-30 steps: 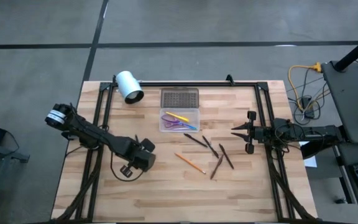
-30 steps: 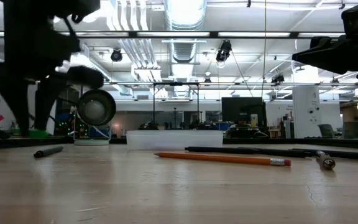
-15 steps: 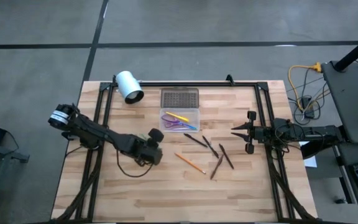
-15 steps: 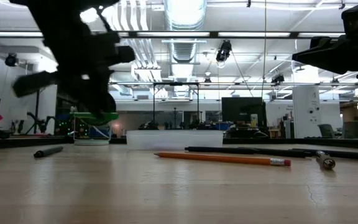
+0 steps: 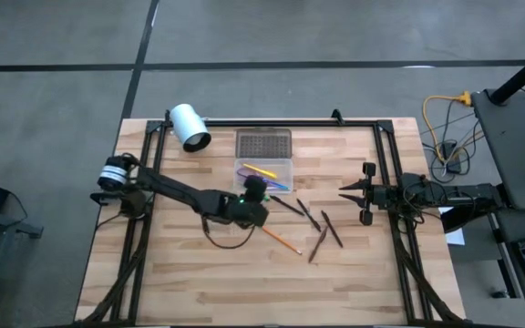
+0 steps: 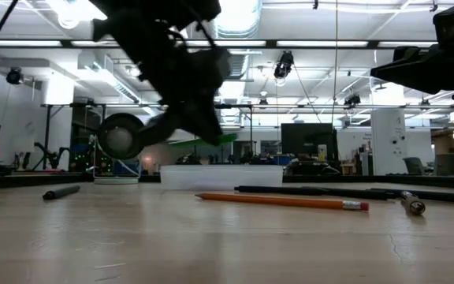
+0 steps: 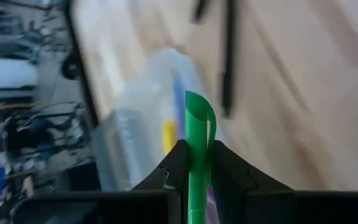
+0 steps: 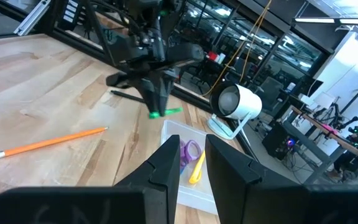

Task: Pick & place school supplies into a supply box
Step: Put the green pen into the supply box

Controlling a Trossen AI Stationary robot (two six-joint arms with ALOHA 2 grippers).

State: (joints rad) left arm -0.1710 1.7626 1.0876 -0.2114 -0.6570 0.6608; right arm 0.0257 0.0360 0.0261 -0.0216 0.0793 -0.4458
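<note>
Your green pen point(image 7: 196, 134) is pinched in the left hand point(image 5: 253, 189), raised off the surface point(image 5: 199, 282) just beside the clear box point(image 5: 264, 175). Right hand point(image 5: 361, 193) waits well apart, fingers slightly spread, holding nothing.

no readable text, no labels, no brand marks, no numbers in any view

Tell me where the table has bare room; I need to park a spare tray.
Free: the wood nearer than the pencil, and the left side below the white cylinder. Crowded: mid-table, where the box, dark pens and left gripper holding a green pen sit together.
</note>
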